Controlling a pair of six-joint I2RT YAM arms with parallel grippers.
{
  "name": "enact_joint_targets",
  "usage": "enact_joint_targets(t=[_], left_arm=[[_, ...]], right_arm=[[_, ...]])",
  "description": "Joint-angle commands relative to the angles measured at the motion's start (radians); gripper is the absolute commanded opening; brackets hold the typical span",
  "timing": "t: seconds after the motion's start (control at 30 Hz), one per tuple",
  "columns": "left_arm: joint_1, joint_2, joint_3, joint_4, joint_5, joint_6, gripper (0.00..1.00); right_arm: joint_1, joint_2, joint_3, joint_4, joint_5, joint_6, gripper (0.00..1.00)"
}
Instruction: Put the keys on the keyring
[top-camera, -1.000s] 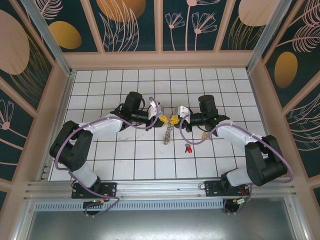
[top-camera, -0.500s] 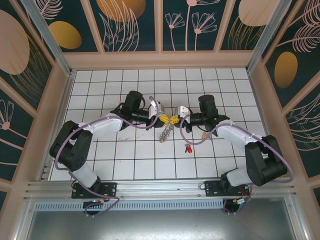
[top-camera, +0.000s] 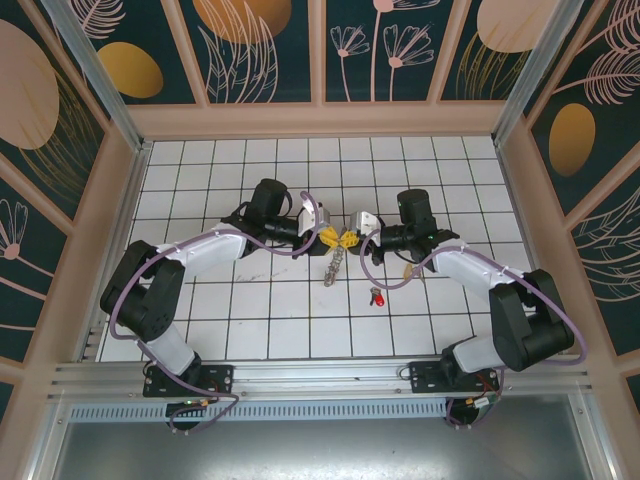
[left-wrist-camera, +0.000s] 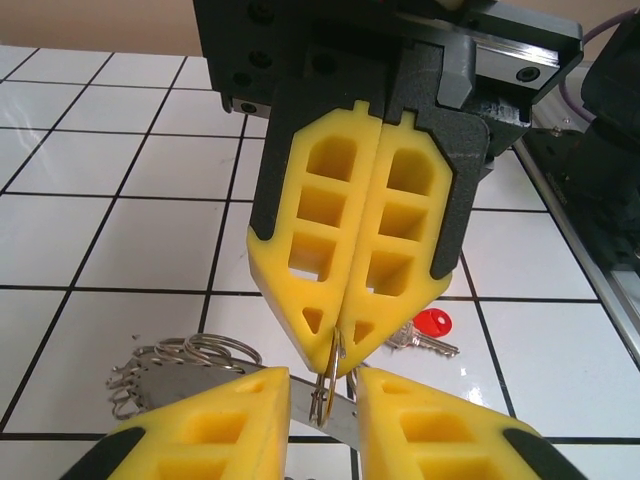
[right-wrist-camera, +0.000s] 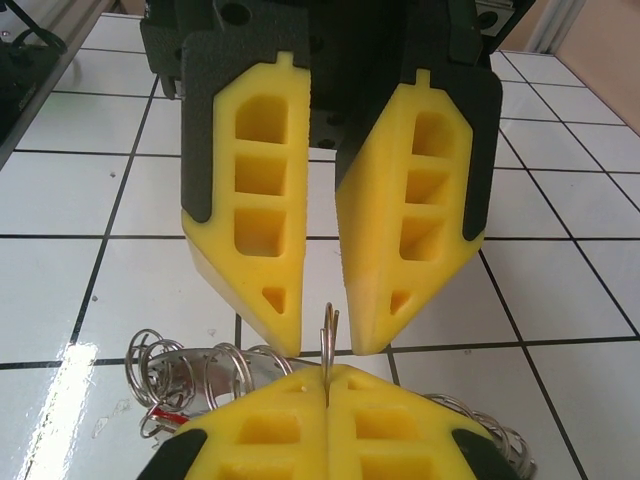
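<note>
**Nose to nose above the tiles, one wire loop in my right pincer**

My fingers are yellow blocks, moulded with square pockets and cut to a wedge at the tip, each backed by a black hard shell. Under them lies the worktop (top-camera: 250, 320): glossy white square tiles with dark grout lines, catching glare.

From above, my left arm (top-camera: 190, 255) folds at the elbow at the left of the frame and my right arm (top-camera: 470, 265) at the right. Both white forearms slant inward. My left pincer (top-camera: 329, 238) and right pincer (top-camera: 350, 240) meet tip to tip just above the frame's centre.

My right pincer is pressed together and pinches a thin, upright wire loop of the keyring (left-wrist-camera: 185, 358). In its own wrist view the loop stands up out of the seam between the two pads, at bottom centre. My left pincer is spread. Its two wedge tips stand to either side of that loop, with a gap on each side.

The keyring is a flat band of grey metal, its rim hung with fine shiny wire loops that bunch like loose coils. It sits low in both wrist views. From above it trails as a short pale strand from the pincer tips toward lower centre.

One key (top-camera: 377, 297), small and silver with a round red head, lies flat on a tile below and right of the pincers, apart from the keyring.
</note>
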Motion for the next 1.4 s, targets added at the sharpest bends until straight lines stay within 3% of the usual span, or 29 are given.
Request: enact_joint_targets(t=[0.0,0.43,1.0,1.1,1.27,1.37], left_arm=[[-0.006,0.012,0.011,-0.005,-0.002,0.019,0.24],[-0.007,0.026,0.032,-0.050,-0.006,0.042,0.16],[-0.007,0.020,0.020,0.045,0.026,-0.022,0.19],[-0.007,0.022,0.024,0.028,0.018,-0.013,0.16],[-0.006,0.023,0.025,0.013,0.014,-0.006,0.00],[-0.006,0.014,0.016,0.027,0.007,-0.013,0.00]], right_arm=[[-0.011,0.005,0.038,0.004,-0.075,-0.033,0.00],[-0.013,0.013,0.046,0.005,-0.081,-0.031,0.00],[-0.013,0.031,0.063,-0.009,-0.082,-0.031,0.00],[-0.012,0.030,0.063,-0.006,-0.087,-0.029,0.00],[-0.013,0.030,0.065,-0.009,-0.086,-0.028,0.00],[-0.013,0.027,0.067,-0.018,-0.074,-0.026,0.03]])
